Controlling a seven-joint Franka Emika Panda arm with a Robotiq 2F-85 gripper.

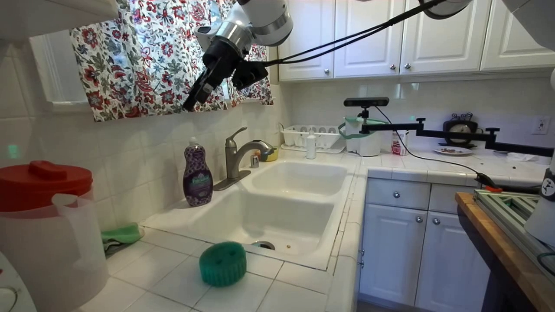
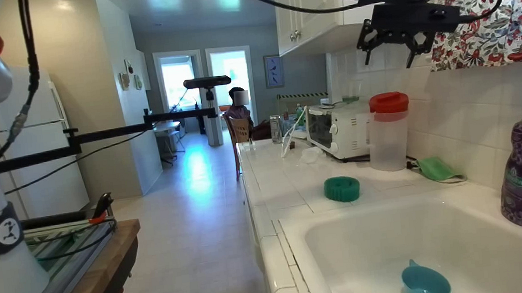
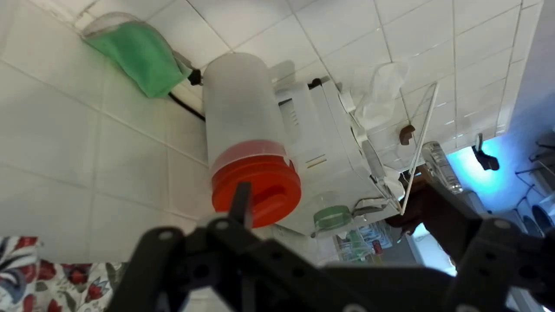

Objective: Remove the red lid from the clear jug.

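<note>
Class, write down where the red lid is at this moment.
In an exterior view, the red lid is right of centre, atop the jug that stands beside the oven.

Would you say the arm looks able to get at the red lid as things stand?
Probably yes: the gripper is open and empty and nothing covers the red lid, though the nearby white appliance may crowd it.

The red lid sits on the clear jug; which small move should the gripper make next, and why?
I would probably bring the open gripper closer to the red lid and lower, lining it up with the raised part. In an exterior view its jaws stand apart with nothing between them, and it hangs higher than the lid, which is on the jug.
</note>
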